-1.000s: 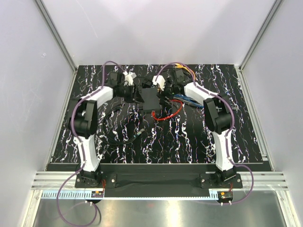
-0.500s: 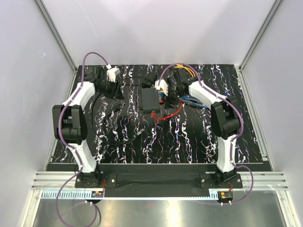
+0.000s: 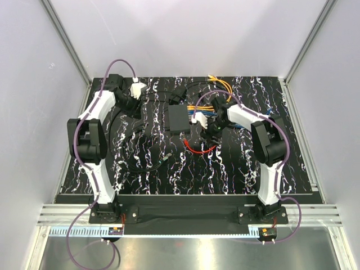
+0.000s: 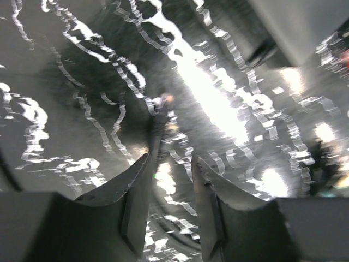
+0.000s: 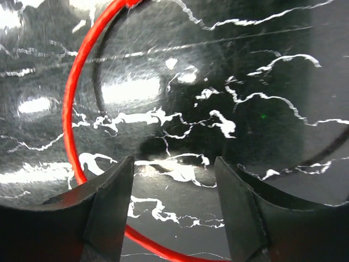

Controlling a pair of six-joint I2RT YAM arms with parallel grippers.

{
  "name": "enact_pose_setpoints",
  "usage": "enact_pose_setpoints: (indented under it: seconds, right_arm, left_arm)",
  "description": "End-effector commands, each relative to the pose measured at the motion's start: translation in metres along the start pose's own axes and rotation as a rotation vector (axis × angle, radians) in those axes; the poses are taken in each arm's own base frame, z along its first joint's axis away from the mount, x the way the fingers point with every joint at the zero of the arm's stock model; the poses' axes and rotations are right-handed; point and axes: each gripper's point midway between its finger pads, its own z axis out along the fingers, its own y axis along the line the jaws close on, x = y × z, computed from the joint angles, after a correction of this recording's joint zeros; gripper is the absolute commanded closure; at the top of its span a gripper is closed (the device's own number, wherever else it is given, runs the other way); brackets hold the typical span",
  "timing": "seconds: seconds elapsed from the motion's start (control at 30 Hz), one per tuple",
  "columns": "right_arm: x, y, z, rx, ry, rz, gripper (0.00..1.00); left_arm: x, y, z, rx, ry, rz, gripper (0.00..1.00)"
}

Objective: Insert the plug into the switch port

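Observation:
The switch [image 3: 179, 119] is a flat black box lying mid-table, held by neither gripper. My left gripper [image 3: 130, 106] is at the back left of the mat, well left of the switch. In the left wrist view the left gripper [image 4: 172, 161] is blurred, its jaws a little apart, with a black cable [image 4: 163, 188] on the mat beneath them. My right gripper [image 3: 212, 133] hangs just right of the switch. In the right wrist view the right gripper [image 5: 173, 164] is open and empty above the mat, with a red cable [image 5: 68, 114] looping past its left finger. I cannot pick out the plug.
Orange and blue cables [image 3: 216, 93] lie bundled behind the right gripper. The red cable [image 3: 199, 147] curls in front of the switch. Loose black cables [image 3: 140, 153] spread over the left half of the black marbled mat [image 3: 225, 169]. White walls enclose the mat.
My left gripper has swung away from the switch's left side to the back left. My right gripper has moved from beside the switch toward the front, over the red cable.

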Motion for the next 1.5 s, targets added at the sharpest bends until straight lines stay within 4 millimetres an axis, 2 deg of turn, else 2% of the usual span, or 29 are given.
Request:
enact_pose_setpoints:
  seconds: [0.0, 0.03, 0.13, 0.27, 0.3, 0.4, 0.53, 0.6, 0.67, 0.73, 0.87, 0.9, 0.97, 1.0, 1.07, 1.13, 1.27, 1.33, 1.43, 1.47]
  right_arm:
    - [-0.044, -0.017, -0.032, 0.092, -0.117, 0.014, 0.32]
    - [-0.057, -0.023, -0.041, 0.119, -0.148, 0.002, 0.31]
    - [-0.074, -0.031, -0.052, 0.157, -0.202, 0.02, 0.28]
    - [-0.084, -0.036, -0.061, 0.185, -0.231, 0.05, 0.24]
    - [-0.085, -0.036, -0.063, 0.189, -0.236, 0.056, 0.2]
    - [-0.09, -0.038, -0.069, 0.208, -0.257, 0.07, 0.18]
    - [-0.099, -0.041, -0.085, 0.222, -0.302, 0.092, 0.18]
    - [-0.105, -0.043, -0.094, 0.226, -0.329, 0.109, 0.19]
    - [-0.107, -0.045, -0.101, 0.224, -0.35, 0.135, 0.19]
    - [-0.11, -0.046, -0.109, 0.223, -0.368, 0.146, 0.19]
    - [-0.119, -0.039, -0.121, 0.205, -0.409, 0.164, 0.19]
    - [-0.121, -0.038, -0.123, 0.202, -0.417, 0.166, 0.19]
    - [-0.125, -0.033, -0.127, 0.183, -0.439, 0.179, 0.19]
    - [-0.128, -0.03, -0.13, 0.177, -0.45, 0.183, 0.19]
    - [-0.132, -0.025, -0.13, 0.147, -0.469, 0.202, 0.18]
    - [-0.135, -0.023, -0.132, 0.135, -0.479, 0.211, 0.18]
    - [-0.138, -0.02, -0.134, 0.119, -0.487, 0.218, 0.18]
    - [-0.139, -0.018, -0.135, 0.113, -0.489, 0.219, 0.19]
    - [-0.138, -0.017, -0.134, 0.105, -0.488, 0.225, 0.18]
    - [-0.138, -0.016, -0.133, 0.1, -0.49, 0.231, 0.18]
  left_arm:
    - [0.008, 0.016, 0.001, -0.051, 0.099, 0.162, 0.61]
    - [0.006, 0.013, 0.003, -0.049, 0.11, 0.187, 0.6]
    - [0.012, 0.012, 0.015, -0.038, 0.148, 0.216, 0.57]
    - [0.018, 0.013, 0.029, -0.033, 0.18, 0.233, 0.57]
    - [0.021, 0.017, 0.034, -0.038, 0.187, 0.232, 0.57]
    - [0.024, 0.022, 0.042, -0.044, 0.202, 0.237, 0.57]
    - [0.035, 0.019, 0.052, -0.028, 0.252, 0.263, 0.6]
    - [0.037, 0.02, 0.052, -0.029, 0.259, 0.273, 0.7]
    - [0.034, 0.02, 0.048, -0.04, 0.249, 0.276, 0.81]
    - [0.028, 0.018, 0.04, -0.046, 0.228, 0.276, 0.85]
    - [0.009, 0.004, 0.01, -0.058, 0.167, 0.279, 0.98]
    - [0.001, -0.003, -0.005, -0.054, 0.132, 0.28, 1.0]
    - [-0.011, -0.011, -0.023, -0.058, 0.076, 0.255, 1.0]
    - [-0.02, -0.017, -0.037, -0.059, 0.035, 0.252, 0.96]
    - [-0.019, -0.024, -0.047, -0.053, 0.033, 0.246, 0.91]
    - [-0.019, -0.032, -0.055, -0.04, 0.025, 0.251, 0.9]
    - [-0.01, -0.039, -0.062, -0.016, 0.027, 0.251, 0.94]
    - [-0.004, -0.044, -0.06, 0.007, 0.027, 0.239, 0.94]
    - [0.006, -0.043, -0.052, 0.004, 0.028, 0.232, 0.87]
    - [0.004, -0.037, -0.047, -0.015, 0.015, 0.231, 0.83]
